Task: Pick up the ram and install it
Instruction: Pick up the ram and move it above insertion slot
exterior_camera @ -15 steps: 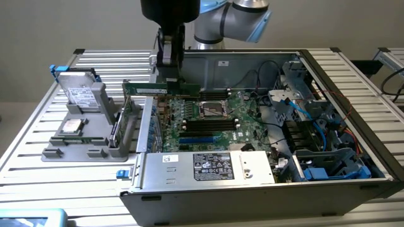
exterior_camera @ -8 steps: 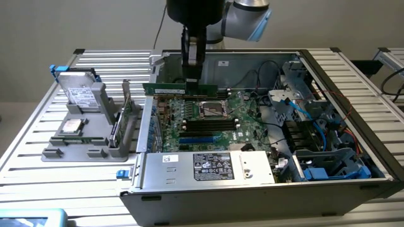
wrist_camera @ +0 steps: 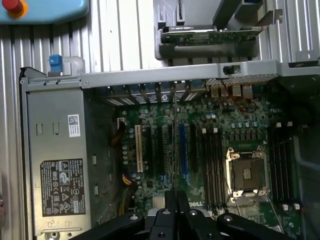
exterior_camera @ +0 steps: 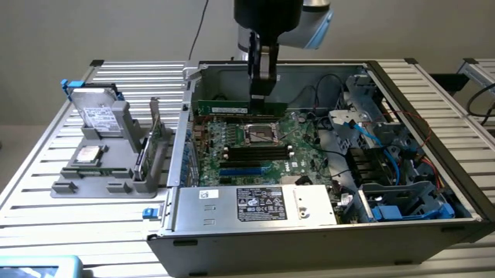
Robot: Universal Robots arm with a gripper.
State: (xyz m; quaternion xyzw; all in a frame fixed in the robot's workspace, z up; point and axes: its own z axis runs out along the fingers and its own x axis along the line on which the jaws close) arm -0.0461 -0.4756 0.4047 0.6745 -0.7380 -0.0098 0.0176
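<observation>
My gripper (exterior_camera: 261,102) hangs over the open computer case (exterior_camera: 371,231), shut on the ram (exterior_camera: 224,109). The ram is a long thin green stick, held level and lengthwise above the far part of the motherboard (exterior_camera: 232,139), just behind the CPU socket (exterior_camera: 263,134). In the wrist view the ram (wrist_camera: 174,150) shows edge-on as a thin line running away from my gripper (wrist_camera: 173,199) across the board. Black memory slots (exterior_camera: 255,152) lie on the near side of the socket, and in the wrist view the slots (wrist_camera: 212,165) sit beside the CPU socket (wrist_camera: 245,172).
A grey fixture (exterior_camera: 93,188) at the exterior view's left holds a silver hard drive (exterior_camera: 97,113) and a taller green expansion card (exterior_camera: 155,145). The power supply (exterior_camera: 255,204) fills the case's near side. Cables and a drive cage (exterior_camera: 402,202) crowd the exterior view's right. A teal box (exterior_camera: 35,266) sits at the near-left corner.
</observation>
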